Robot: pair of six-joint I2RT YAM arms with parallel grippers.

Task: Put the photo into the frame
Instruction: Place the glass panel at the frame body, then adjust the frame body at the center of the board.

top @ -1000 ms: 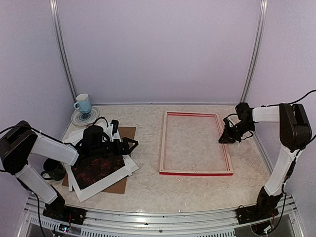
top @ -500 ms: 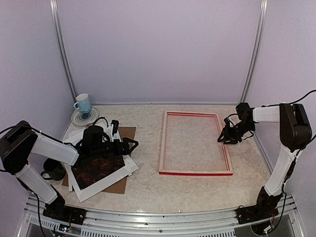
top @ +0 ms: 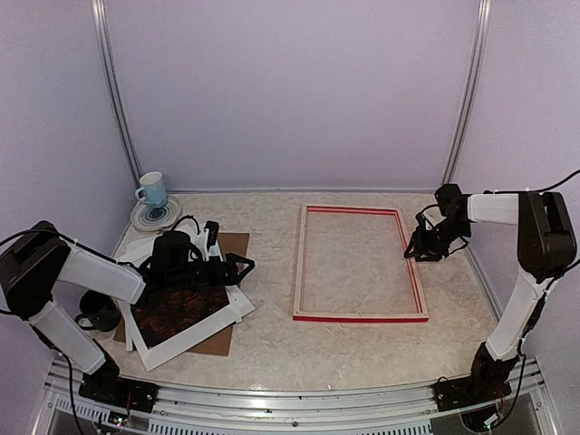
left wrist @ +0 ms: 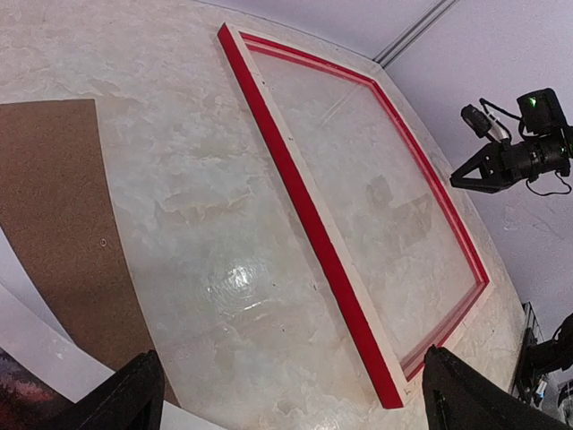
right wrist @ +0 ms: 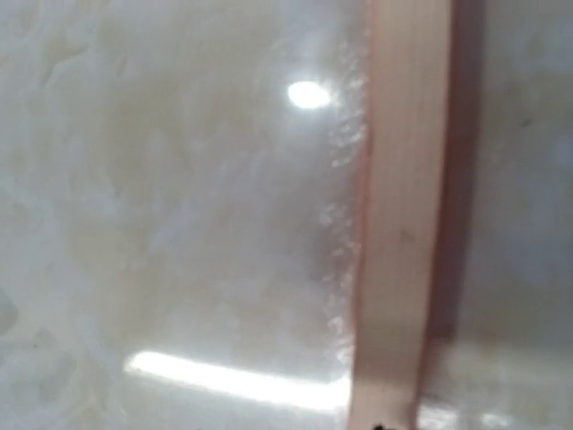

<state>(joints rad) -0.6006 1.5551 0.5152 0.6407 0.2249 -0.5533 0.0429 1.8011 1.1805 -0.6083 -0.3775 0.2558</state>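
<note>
**Right gripper lets go of frame bar; photo not yet lifted**

Right gripper point(top: 424, 256) hangs just over the right-hand bar of the frame point(top: 360, 317). Its jaws stand partly apart and hold nothing. A second ago they were pinched close together at this same spot, so the change is a release. The right wrist view shows only the pale wood bar running up the picture, with no finger across it.

The frame lies flat on the table point(top: 272, 349), right of centre, pale back upward with red showing along its edges. Its position is the same as before the release, as far as the overhead view shows.

Left gripper point(top: 242, 266) has not moved and its jaws are at full spread, empty. It sits low over the stack at the left. The photo point(top: 177, 310) lies there, dark red side up, with the white mat point(top: 186, 344) and the brown backing board point(top: 231, 243).

Judgement: frame placement looks finished. The photo and the frame are well apart, so lifting the print and carrying it across is still to do.
</note>
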